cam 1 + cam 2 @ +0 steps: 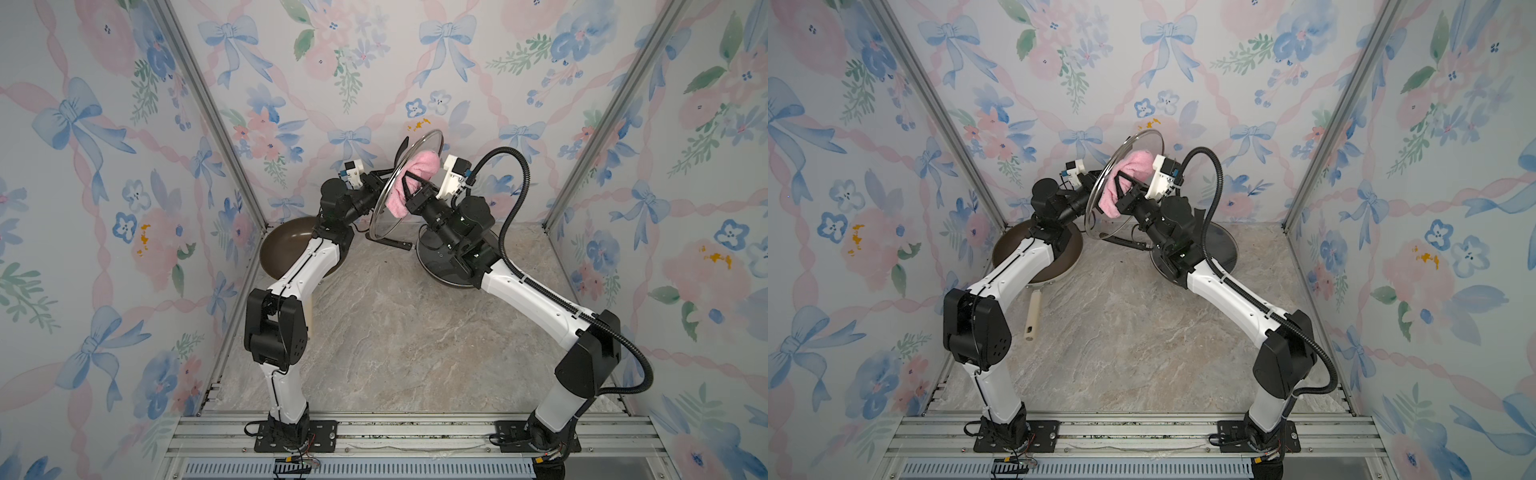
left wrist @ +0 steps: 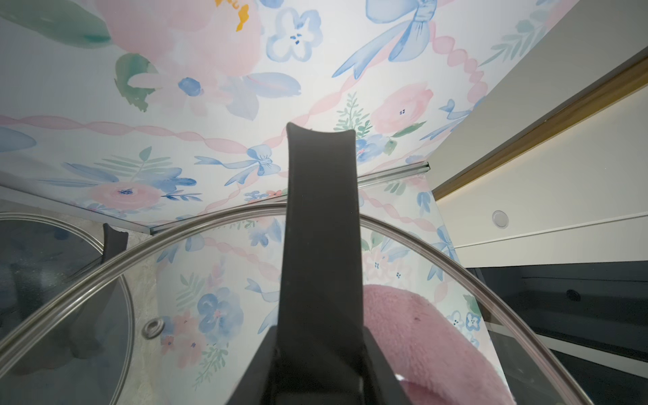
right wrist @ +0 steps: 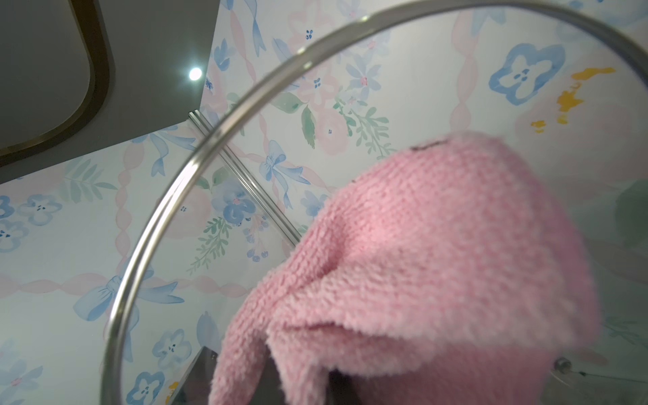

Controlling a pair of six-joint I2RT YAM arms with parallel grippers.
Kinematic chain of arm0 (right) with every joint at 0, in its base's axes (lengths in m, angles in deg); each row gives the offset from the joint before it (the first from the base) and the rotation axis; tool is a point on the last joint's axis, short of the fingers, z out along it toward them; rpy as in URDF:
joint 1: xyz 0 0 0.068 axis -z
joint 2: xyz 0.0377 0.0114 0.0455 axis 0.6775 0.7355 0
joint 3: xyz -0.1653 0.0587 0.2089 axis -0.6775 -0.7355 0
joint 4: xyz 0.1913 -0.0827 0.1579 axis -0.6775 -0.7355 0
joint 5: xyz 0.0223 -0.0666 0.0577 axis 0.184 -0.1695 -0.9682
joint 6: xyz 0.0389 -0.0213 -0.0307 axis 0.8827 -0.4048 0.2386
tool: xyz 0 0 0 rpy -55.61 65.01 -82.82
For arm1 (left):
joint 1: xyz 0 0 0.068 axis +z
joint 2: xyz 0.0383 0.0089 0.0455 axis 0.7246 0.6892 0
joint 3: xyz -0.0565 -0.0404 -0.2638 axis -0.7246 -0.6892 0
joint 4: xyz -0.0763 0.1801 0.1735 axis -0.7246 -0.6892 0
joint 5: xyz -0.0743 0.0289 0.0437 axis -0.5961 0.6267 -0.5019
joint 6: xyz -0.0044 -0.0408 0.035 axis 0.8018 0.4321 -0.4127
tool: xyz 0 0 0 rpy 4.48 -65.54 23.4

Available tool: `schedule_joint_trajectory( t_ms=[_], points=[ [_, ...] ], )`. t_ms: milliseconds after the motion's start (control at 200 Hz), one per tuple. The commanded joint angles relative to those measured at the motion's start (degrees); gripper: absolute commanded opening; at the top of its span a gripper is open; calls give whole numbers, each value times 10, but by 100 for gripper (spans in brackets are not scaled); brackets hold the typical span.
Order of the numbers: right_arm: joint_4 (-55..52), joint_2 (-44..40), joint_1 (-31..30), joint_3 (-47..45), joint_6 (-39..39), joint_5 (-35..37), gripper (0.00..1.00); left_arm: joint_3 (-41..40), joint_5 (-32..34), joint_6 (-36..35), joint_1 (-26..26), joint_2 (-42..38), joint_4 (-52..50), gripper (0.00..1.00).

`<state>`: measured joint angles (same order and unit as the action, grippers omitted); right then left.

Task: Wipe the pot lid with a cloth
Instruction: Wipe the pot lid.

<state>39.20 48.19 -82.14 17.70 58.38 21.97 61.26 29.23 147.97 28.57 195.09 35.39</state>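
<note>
The pot lid point(image 1: 383, 222) is a glass disc with a steel rim, held off the table and tilted nearly on edge at the back centre. My left gripper point(image 1: 380, 174) is shut on its black handle point(image 2: 321, 228), one jaw on each side of the strap. The fuzzy pink cloth point(image 1: 417, 176) lies bunched against the lid's other face, and my right gripper point(image 1: 409, 188) is shut on it. In the right wrist view the cloth point(image 3: 438, 263) hides most of that gripper point(image 3: 333, 385), inside the lid's rim point(image 3: 168, 200). Both top views show the cloth point(image 1: 1129, 174) on the lid point(image 1: 1096, 216).
A brown frying pan point(image 1: 282, 249) sits at the back left under my left arm, its beige handle point(image 1: 1034, 316) pointing forward. A second glass lid point(image 1: 440, 270) lies flat at the back right under my right arm. Flowered walls close in on three sides.
</note>
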Motion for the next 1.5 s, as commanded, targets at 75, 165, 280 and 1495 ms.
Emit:
schedule_joint_trajectory(
  t_ms=[75,165,280,1495],
  points=[
    [-96,73,17,43,5,64,1,12,13,65,-11,-28,156,7],
    [-129,88,23,33,25,74,1,1,13,71,-9,-34,169,7],
    [-163,87,24,7,47,88,1,-20,11,62,-6,-49,171,7],
    [-149,97,3,-15,9,-11,1,-56,-15,-61,-11,-98,171,8]
  ],
)
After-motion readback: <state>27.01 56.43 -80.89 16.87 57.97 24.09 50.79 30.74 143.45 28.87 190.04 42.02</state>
